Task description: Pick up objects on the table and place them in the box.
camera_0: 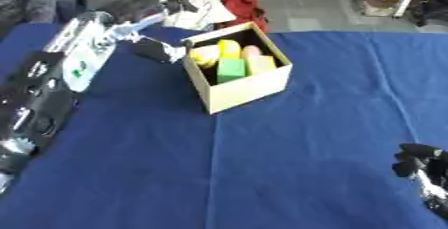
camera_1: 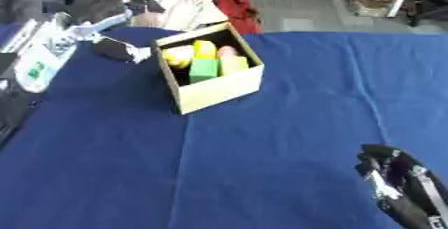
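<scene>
left hand (camera_0: pixel 157 49): just left of your box (camera_0: pixel 248 89), fingers blurry, can't tell its state
right hand (camera_1: pixel 394 180): idle, fingers curled, holding nothing
box: colored blocks (camera_0: pixel 231 68) inside

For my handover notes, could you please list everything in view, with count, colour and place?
Box: one, tan cardboard, open, far centre of the table.
Blocks: several in the box, yellow, green and pinkish; exact count unclear.
Tablecloth: one, blue, covering the table.
Cloths: a red one and a pale one, on the floor beyond the table.
Left hand: black, beside the box's left wall; fingers unclear.
Right hand: black, lower right corner, idle, holding nothing.
</scene>
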Controlling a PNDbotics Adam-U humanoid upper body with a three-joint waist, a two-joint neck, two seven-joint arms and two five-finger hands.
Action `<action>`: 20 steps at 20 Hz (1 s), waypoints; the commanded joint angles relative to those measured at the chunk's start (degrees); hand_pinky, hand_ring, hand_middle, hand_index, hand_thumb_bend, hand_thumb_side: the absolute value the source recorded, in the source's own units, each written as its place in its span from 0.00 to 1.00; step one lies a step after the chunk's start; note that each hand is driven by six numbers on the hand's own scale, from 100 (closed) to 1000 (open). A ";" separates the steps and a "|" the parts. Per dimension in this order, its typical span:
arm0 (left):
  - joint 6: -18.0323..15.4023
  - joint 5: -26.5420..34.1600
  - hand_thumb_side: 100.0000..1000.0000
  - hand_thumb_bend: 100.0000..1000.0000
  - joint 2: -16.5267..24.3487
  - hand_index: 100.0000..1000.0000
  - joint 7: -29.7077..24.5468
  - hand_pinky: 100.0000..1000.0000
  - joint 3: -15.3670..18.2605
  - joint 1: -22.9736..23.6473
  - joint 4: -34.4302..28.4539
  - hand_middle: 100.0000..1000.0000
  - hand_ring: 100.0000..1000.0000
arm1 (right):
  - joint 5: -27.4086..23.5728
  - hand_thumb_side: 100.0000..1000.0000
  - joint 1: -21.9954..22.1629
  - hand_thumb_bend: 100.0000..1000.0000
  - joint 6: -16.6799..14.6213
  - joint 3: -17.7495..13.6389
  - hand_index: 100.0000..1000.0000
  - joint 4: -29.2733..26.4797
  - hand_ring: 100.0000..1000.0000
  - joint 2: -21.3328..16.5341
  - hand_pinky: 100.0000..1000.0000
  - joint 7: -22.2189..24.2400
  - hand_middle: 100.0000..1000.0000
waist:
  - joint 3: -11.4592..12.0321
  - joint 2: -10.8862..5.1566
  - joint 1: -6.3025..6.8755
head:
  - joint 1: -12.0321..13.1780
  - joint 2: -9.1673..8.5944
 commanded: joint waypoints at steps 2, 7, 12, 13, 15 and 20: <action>2.93 14.76 0.51 0.00 4.14 0.88 6.11 0.84 6.00 8.06 -15.32 0.78 0.79 | 0.25 0.38 -0.28 0.00 -0.12 -0.97 0.73 -1.17 0.59 -1.20 0.61 -0.62 0.59 | 0.79 -0.92 0.32 | -0.34 -0.43; 4.61 23.16 0.55 0.00 -0.68 0.85 12.02 0.81 10.12 19.35 -24.47 0.74 0.75 | 0.25 0.36 -0.14 0.00 -0.24 -1.41 0.73 -1.82 0.59 -0.88 0.61 -0.98 0.59 | 2.12 -1.05 0.30 | -0.68 1.06; 4.31 25.23 0.60 0.00 -9.60 0.83 13.06 0.80 10.10 25.90 -25.03 0.72 0.73 | 0.29 0.33 0.19 0.00 -0.42 -2.00 0.74 -2.53 0.59 -0.28 0.61 -1.48 0.59 | 3.03 -1.49 0.10 | -1.36 3.84; 4.41 25.17 0.61 0.00 -11.35 0.82 12.90 0.80 9.81 26.88 -25.03 0.72 0.73 | 0.30 0.32 0.20 0.00 -0.49 -2.11 0.74 -2.71 0.59 -0.19 0.61 -1.53 0.59 | 3.18 -1.59 0.02 | -1.56 4.40; 4.77 25.02 0.64 0.00 -14.50 0.82 12.51 0.80 9.30 28.30 -25.04 0.71 0.72 | 0.24 0.34 0.23 0.00 -0.59 -2.47 0.74 -3.09 0.59 0.13 0.61 -1.77 0.59 | 3.29 -1.63 -0.04 | -1.77 5.11; 5.70 24.61 0.68 0.00 -21.24 0.81 10.98 0.80 8.56 29.95 -24.35 0.71 0.72 | -0.34 0.34 0.70 0.00 -0.40 -3.28 0.74 -3.44 0.59 0.55 0.61 -2.62 0.59 | 3.57 -1.65 -0.07 | -2.06 6.31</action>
